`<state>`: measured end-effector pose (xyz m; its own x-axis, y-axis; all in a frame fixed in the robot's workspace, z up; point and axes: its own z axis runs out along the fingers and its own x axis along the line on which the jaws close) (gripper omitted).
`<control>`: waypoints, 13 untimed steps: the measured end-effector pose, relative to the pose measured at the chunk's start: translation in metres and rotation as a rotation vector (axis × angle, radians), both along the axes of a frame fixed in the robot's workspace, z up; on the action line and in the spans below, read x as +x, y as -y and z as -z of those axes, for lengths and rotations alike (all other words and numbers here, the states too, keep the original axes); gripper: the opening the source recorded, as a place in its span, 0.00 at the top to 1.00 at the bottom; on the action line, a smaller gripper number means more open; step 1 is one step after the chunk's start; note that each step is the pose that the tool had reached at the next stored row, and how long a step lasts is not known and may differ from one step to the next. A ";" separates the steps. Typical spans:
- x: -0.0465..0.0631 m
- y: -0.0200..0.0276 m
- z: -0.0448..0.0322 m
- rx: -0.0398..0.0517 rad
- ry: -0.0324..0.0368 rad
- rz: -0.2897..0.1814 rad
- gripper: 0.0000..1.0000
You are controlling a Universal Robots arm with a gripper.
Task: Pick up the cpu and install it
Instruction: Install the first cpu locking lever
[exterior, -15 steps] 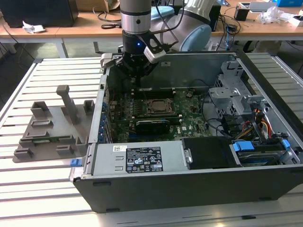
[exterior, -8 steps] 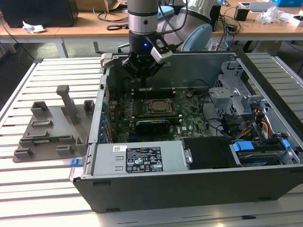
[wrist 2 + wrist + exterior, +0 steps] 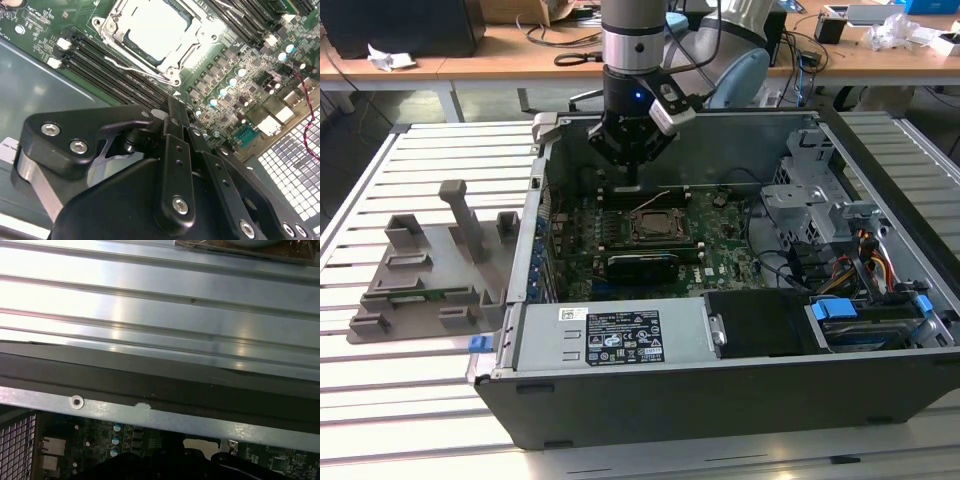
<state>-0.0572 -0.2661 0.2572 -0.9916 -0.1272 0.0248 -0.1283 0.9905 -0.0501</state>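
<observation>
The cpu [image 3: 152, 30] lies flat in the motherboard socket, its dull silvery top facing up inside the metal socket frame [image 3: 107, 27]. A thin wire lever [image 3: 125, 65] lies loose beside the frame. In the exterior view the cpu [image 3: 653, 226] sits mid-board inside the open computer case. My gripper [image 3: 632, 178] hangs above the board, just behind the socket and apart from it. In the second wrist view its black fingertips [image 3: 172, 102] meet at a point with nothing between them.
Black memory slots [image 3: 115, 70] run beside the socket. A long black card [image 3: 640, 265] lies in front of it. The power supply [image 3: 610, 335], drive cage [image 3: 810, 190] and case walls [image 3: 150, 412] ring the board. A grey fixture tray [image 3: 430, 270] sits at the exterior view's left.
</observation>
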 end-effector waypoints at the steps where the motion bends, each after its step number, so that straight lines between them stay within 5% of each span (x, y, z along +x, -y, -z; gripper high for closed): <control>1: 0.000 0.0000 0.0000 0.0000 0.0000 0.000 0.89; 9: 0.000 0.0054 0.0051 0.0051 0.0000 0.032 0.89; 13: 0.000 0.0056 0.0069 0.0336 -0.0004 0.049 0.89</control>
